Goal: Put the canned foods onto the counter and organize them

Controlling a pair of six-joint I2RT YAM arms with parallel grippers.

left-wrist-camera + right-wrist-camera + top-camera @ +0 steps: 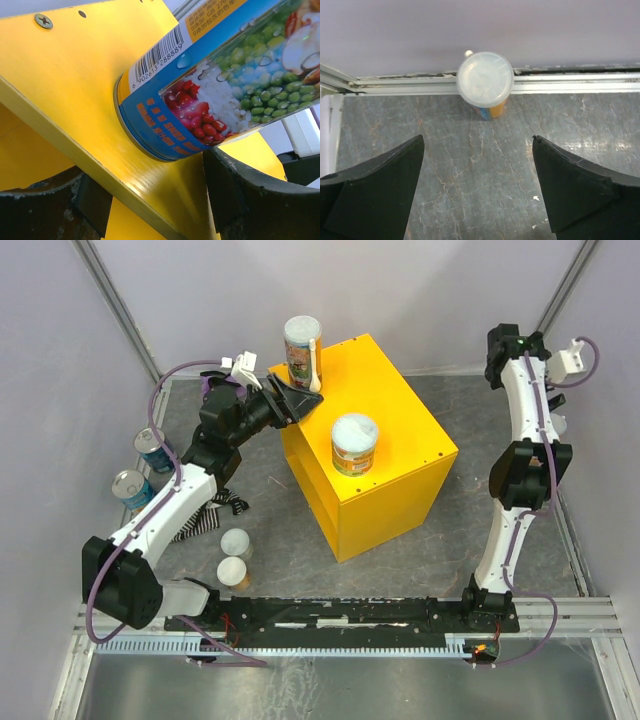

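Beside the tall can [302, 345] on the bench [400, 420], our left pincer [303, 387] is clamped or loose, we cannot tell. Our right pincer [477, 140] stands wide apart.

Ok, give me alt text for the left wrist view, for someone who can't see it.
A tall can with a blue label picturing beans, peas and rice rests with its base on the yellow counter, close to its edge. The dark fingers of the left gripper sit below it, either side of the counter's edge; whether they grip the edge is unclear.
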